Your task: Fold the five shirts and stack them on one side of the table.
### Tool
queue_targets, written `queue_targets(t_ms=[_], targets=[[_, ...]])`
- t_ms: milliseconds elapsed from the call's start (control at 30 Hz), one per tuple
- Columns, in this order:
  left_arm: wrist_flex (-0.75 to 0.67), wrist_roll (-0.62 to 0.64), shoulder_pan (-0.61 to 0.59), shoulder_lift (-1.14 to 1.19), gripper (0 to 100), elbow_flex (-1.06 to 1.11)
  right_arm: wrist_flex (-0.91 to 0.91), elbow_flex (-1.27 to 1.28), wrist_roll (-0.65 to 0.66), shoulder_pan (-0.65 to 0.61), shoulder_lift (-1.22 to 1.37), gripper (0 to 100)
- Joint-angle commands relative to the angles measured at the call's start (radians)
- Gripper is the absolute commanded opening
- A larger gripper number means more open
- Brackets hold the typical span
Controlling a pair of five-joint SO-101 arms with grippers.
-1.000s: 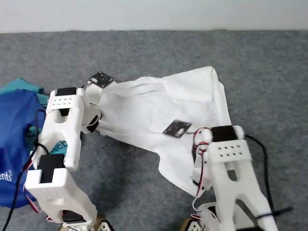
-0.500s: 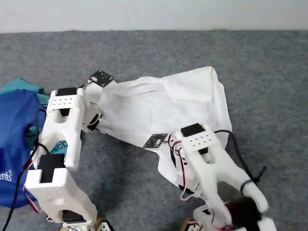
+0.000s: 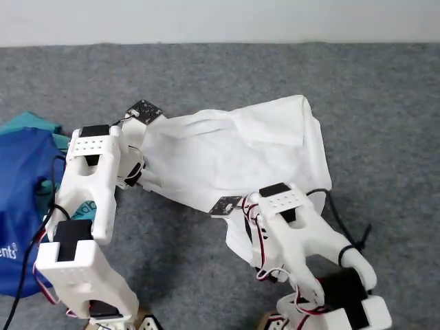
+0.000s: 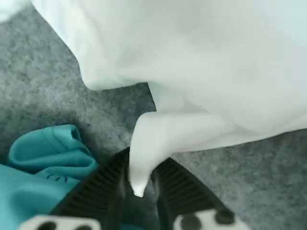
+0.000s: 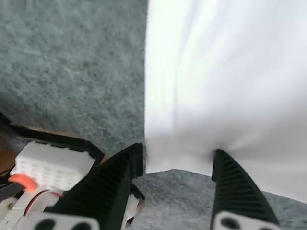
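Observation:
A white shirt lies spread and rumpled across the middle of the grey table. My left gripper is shut on a pinched fold at the shirt's left edge, beside the teal shirt. In the high view the left arm stands at that left edge. My right gripper is open over the shirt's near hem, with the cloth lying between its spread black fingers. The right arm covers the shirt's near corner.
A blue shirt and a teal shirt are heaped at the table's left side. An arm's white base block sits by the near table edge. Bare grey carpet extends to the right and behind.
The right arm swung left and turned, coming down over the white shirt's near hem. The left arm stayed still, holding the shirt's left edge.

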Motion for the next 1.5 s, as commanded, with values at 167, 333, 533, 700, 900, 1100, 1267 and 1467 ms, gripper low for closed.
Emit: queue_targets(t_ms=[167, 333, 533, 700, 900, 1100, 1267, 1467], targets=[[-0.006, 0.005, -0.006, -0.011, 1, -0.005, -0.162, 0.072, -0.002, 0.016, 0.031, 8.3], [-0.006, 0.005, -0.003, -0.008, 1, -0.005, -0.163, 0.072, -0.002, 0.021, 0.031, 0.6], [-0.005, 0.005, -0.002, -0.015, 1, -0.005, -0.157, 0.068, -0.005, 0.022, 0.021, 0.9], [0.037, 0.005, -0.006, -0.017, 1, -0.01, -0.13, 0.063, -0.002, 0.035, -0.107, 0.8], [0.043, 0.005, -0.021, -0.017, 1, -0.03, -0.099, 0.0, 0.066, 0.153, -0.371, 0.8], [0.095, 0.006, -0.048, -0.017, 1, -0.136, -0.142, -0.028, 0.087, 0.168, -0.433, 0.9], [0.127, 0.029, -0.063, -0.017, 1, -0.203, -0.12, -0.026, 0.086, 0.168, -0.39, 5.9], [0.127, 0.029, -0.061, -0.014, 1, -0.203, 0.025, -0.028, 0.057, 0.163, -0.323, 22.9]])
